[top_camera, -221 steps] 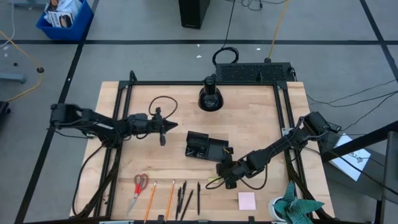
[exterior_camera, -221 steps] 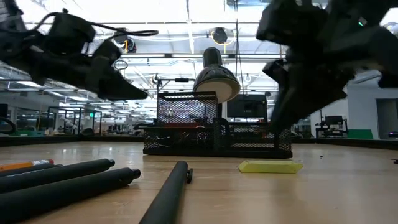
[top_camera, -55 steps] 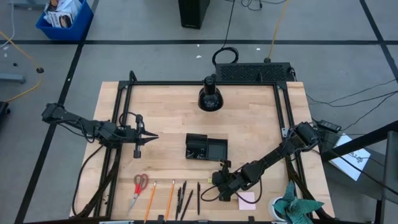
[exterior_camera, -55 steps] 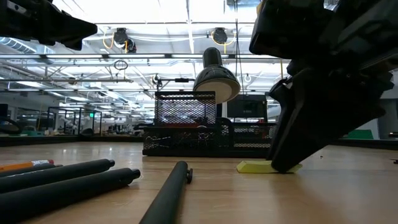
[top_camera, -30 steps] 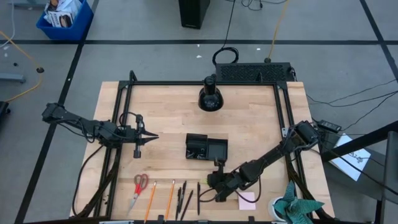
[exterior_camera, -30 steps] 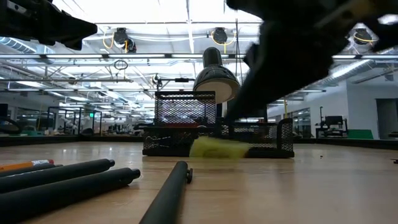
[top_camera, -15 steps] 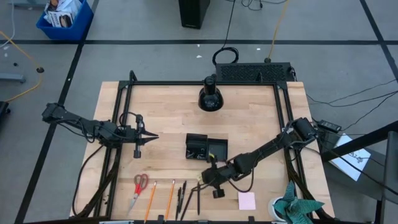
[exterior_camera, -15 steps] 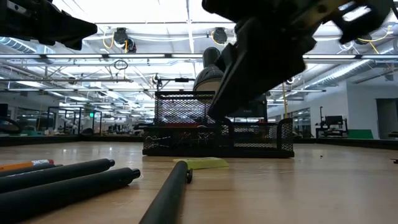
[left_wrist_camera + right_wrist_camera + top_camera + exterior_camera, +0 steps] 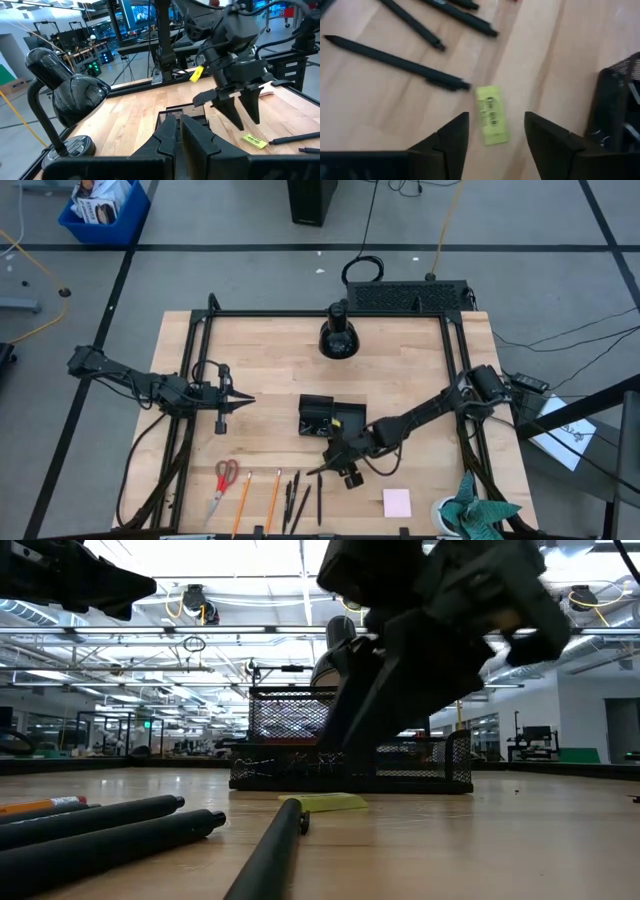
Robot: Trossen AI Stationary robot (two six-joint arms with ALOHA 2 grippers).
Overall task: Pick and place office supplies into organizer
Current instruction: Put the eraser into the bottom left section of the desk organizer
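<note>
The small yellow piece (image 9: pixel 491 121) lies flat on the table just in front of the black mesh organizer (image 9: pixel 332 418), close to the tip of a dark pen (image 9: pixel 395 60). My right gripper (image 9: pixel 495 135) hangs open over the piece, one finger on each side, touching nothing. It also shows in the left wrist view, where my right gripper (image 9: pixel 244 112) stands above the yellow piece (image 9: pixel 254 141). My left gripper (image 9: pixel 243 398) is shut and holds nothing, off at the table's left.
Red-handled scissors (image 9: pixel 224 480), orange pencils (image 9: pixel 245 498) and dark pens (image 9: pixel 295 500) lie along the near edge. A pink pad (image 9: pixel 397 502) and a teal cloth (image 9: pixel 480 515) are at the near right. A black dome lamp (image 9: pixel 338 335) stands at the far middle.
My right gripper has moved a little toward the table's left, still near the organizer, carrying the yellow piece. It has let the piece go, and the piece now lies flat on the table in front of the organizer.
</note>
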